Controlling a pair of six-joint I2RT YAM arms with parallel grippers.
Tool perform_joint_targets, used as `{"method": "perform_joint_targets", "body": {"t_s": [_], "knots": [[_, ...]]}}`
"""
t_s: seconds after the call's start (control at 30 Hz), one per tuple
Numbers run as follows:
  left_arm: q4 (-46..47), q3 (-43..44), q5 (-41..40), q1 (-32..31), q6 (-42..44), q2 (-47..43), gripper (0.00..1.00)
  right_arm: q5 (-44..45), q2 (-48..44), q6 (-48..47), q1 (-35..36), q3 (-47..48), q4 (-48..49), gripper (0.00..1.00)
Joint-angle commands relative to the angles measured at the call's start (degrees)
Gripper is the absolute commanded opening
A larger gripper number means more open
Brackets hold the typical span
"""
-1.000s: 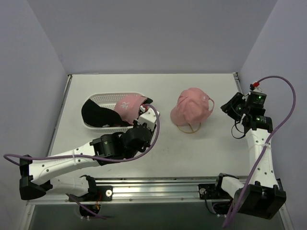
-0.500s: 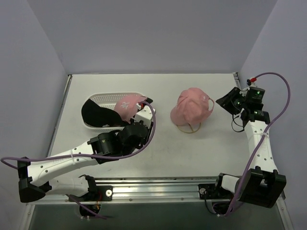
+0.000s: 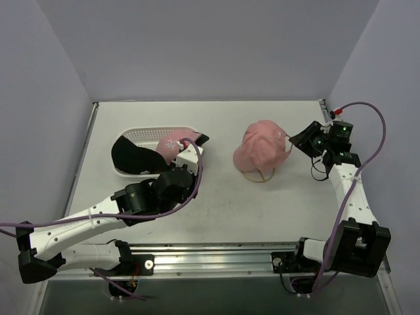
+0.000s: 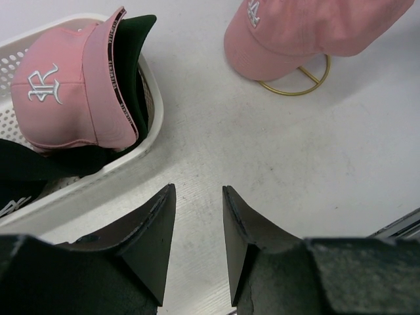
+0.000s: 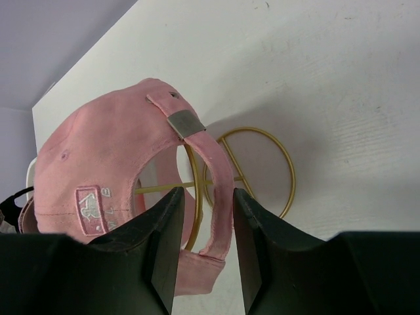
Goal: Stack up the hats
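Table (image 3: pixel 262 203): left claw (image 4: pixel 198 216) released by basket (image 4: pixel 152 98); right claw (image 5: pixel 208 216) released by stand (image 5: pixel 291 172) under hat (image 5: pixel 98 144).

The pink cap (image 3: pixel 262 149) is showing soft matt cloth with a dull metal buckle (image 5: pixel 184 123), the wire stand (image 4: pixel 289 93) is gleaming gold, and the perforated basket (image 3: pixel 144 134) is looking like smooth white plastic.
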Motion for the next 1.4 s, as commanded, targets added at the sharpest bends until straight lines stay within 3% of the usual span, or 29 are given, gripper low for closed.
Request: {"method": "perform_joint_targets", "body": {"t_s": [0.0,0.17,0.3,0.53,1.37], "knots": [[1.92,-0.77,1.05,0.43,-1.22,-2.00,0.43,0.05,0.82,0.61,0.67,-1.89,3.19,0.32],[1.13,-1.48,1.23,1.13,-1.40,-2.98,0.44,2.69,1.27,0.61,0.67,-4.61,3.90,0.25],[0.60,-1.48,1.23,1.48,-1.40,-3.76,0.44,3.75,1.97,0.96,0.67,-6.20,3.98,0.13],[0.07,-2.00,1.49,1.92,-2.27,-4.82,0.45,4.45,4.16,1.23,0.58,-8.66,7.67,0.04],[-0.72,-2.89,2.46,2.10,-3.86,-5.00,0.45,4.28,8.03,0.35,1.02,-13.93,12.68,0.04]]}}
